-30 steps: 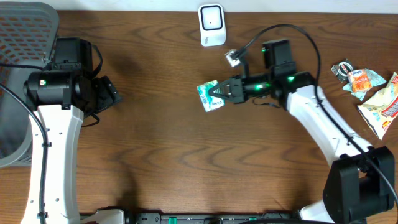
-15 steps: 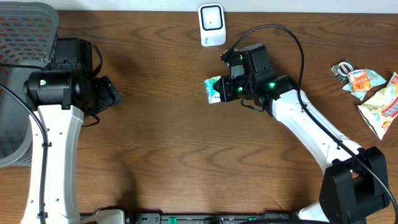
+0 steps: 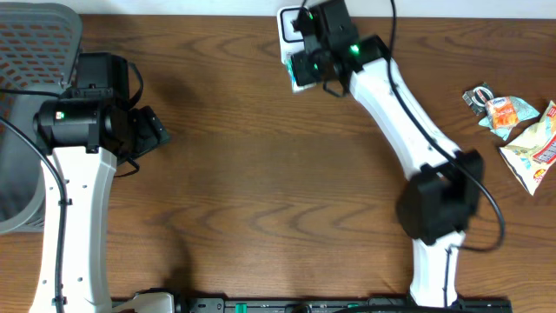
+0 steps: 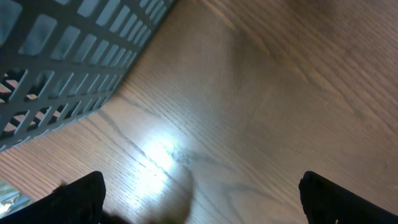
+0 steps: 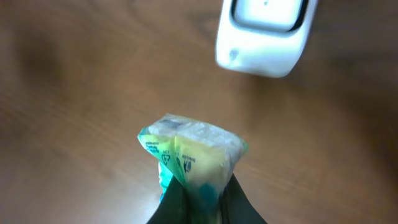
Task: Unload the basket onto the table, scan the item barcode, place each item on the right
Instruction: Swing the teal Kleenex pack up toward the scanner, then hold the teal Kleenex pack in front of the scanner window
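the right claw point(image 5: 199, 194) is clamped on a small crinkled green-and-white plastic packet point(image 5: 189, 152), holding it over the brown wooden bench point(image 3: 261, 191), just on the near side of the white plastic barcode scanner point(image 5: 264, 31) at the far edge. the left claw point(image 4: 205, 198) hangs with its jaws wide apart over bare wood, beside the grey mesh basket point(image 4: 68, 56) at the far left

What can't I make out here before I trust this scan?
- Barcode on the crumpled teal-and-white plastic packet: right wrist view shows only blurred small print; overhead, the right hand mostly covers it.
- White plastic scanner box: its window is cut by the top edge in the right wrist view, partly under the right arm overhead.
- Yellow snack bag: cut by the overhead right edge.
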`<state>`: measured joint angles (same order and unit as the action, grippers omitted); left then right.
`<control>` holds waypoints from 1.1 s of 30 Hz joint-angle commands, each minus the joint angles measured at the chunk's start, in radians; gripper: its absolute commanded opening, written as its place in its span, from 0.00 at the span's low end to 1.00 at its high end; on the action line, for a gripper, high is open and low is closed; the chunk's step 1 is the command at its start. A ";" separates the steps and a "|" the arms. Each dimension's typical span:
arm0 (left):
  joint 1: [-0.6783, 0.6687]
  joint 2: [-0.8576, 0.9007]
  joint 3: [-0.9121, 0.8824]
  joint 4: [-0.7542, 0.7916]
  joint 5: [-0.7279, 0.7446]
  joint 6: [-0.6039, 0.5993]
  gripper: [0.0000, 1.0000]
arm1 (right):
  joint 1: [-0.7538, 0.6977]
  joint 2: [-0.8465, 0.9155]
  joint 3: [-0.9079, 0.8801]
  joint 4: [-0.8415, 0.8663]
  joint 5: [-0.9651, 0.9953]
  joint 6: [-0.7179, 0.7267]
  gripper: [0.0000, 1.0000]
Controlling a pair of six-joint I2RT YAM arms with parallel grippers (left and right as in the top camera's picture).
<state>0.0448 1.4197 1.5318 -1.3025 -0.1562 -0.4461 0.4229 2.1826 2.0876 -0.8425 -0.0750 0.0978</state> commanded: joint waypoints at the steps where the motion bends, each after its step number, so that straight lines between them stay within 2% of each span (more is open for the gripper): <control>1: 0.005 0.004 0.004 -0.002 -0.010 -0.008 0.98 | -0.007 0.079 0.174 -0.018 0.173 -0.084 0.01; 5: 0.005 0.004 0.004 -0.002 -0.010 -0.008 0.98 | 0.001 0.142 0.221 0.110 0.380 -0.273 0.01; 8: 0.005 0.004 0.004 -0.002 -0.010 -0.008 0.98 | 0.019 0.192 0.221 0.243 0.499 -0.510 0.01; 11: 0.005 0.004 0.004 -0.002 -0.010 -0.008 0.98 | 0.037 0.249 0.221 0.392 0.641 -0.674 0.01; 18: 0.005 0.004 0.004 -0.002 -0.010 -0.008 0.98 | 0.066 0.393 0.221 0.652 0.680 -1.017 0.01; 22: 0.005 0.004 0.004 -0.002 -0.010 -0.008 0.98 | 0.089 0.444 0.221 0.774 0.728 -1.064 0.01; 27: 0.005 0.004 0.004 -0.002 -0.010 -0.008 0.98 | 0.106 0.449 0.221 0.792 0.712 -1.066 0.01; 30: 0.005 0.004 0.004 -0.002 -0.010 -0.008 0.98 | 0.110 0.449 0.221 0.794 0.715 -1.136 0.01; 33: 0.005 0.004 0.004 -0.002 -0.010 -0.008 0.98 | 0.110 0.449 0.221 0.794 0.727 -1.143 0.01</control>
<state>0.0452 1.4197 1.5318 -1.3014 -0.1566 -0.4458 0.5304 2.6472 2.2955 -0.0513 0.6224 -0.9989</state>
